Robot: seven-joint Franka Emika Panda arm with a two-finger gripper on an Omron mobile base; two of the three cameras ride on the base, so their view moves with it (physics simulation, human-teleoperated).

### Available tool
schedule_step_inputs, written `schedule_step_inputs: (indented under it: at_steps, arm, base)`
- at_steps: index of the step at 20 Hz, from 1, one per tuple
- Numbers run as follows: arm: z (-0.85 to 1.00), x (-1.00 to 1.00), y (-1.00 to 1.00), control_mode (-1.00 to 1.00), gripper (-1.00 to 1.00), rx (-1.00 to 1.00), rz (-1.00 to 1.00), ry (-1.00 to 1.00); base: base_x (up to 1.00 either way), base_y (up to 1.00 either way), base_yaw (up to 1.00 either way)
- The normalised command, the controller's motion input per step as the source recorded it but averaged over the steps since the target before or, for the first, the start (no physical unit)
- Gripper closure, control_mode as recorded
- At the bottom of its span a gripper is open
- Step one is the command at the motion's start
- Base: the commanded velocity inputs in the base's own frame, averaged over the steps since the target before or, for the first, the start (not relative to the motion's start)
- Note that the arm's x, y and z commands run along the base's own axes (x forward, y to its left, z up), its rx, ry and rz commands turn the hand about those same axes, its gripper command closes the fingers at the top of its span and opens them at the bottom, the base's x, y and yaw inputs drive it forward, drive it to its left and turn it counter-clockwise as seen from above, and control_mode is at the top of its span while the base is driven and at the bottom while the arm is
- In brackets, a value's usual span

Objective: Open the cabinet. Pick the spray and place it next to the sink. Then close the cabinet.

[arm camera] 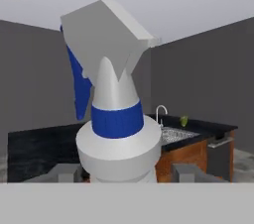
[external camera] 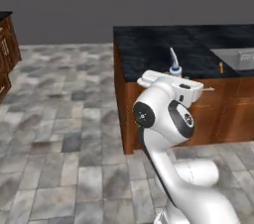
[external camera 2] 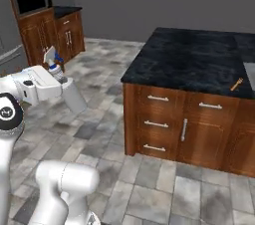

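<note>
Already picked: spray [arm camera: 116, 134] clamped between fingers [arm camera: 191, 172], carried; placement beside sink [arm camera: 176, 134] at frame centre-right, cabinet closing judged outstanding.

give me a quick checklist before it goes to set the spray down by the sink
1. Spray held in the gripper: ok, a finger on each side of the bottle.
2. Spray clear of the counter: ok, it is carried over the floor, short of the island.
3. Sink located: ok, basin and faucet show ahead in the hand view.
4. Free counter beside the sink: ok, bare black marble left of the basin; a small orange object lies near its edge.
5. Cabinet door state: cannot tell.
</note>
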Motion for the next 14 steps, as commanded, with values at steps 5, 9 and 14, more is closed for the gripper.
schedule_step_inputs:
  at_steps: [5, 9, 14]
  arm:
    - [0.0, 0.0, 0.0, 1.0, 1.0, 0.0, 0.0, 0.0]
    - [0.0, 0.0, 0.0, 1.0, 1.0, 0.0, 0.0, 0.0]
    - [0.0, 0.0, 0.0, 1.0, 1.0, 0.0, 0.0, 0.0]
  base:
    - [0.06, 0.11, -0.95]
    - [0.09, 0.11, -0.82]
    - [0.26, 0.07, -0.17]
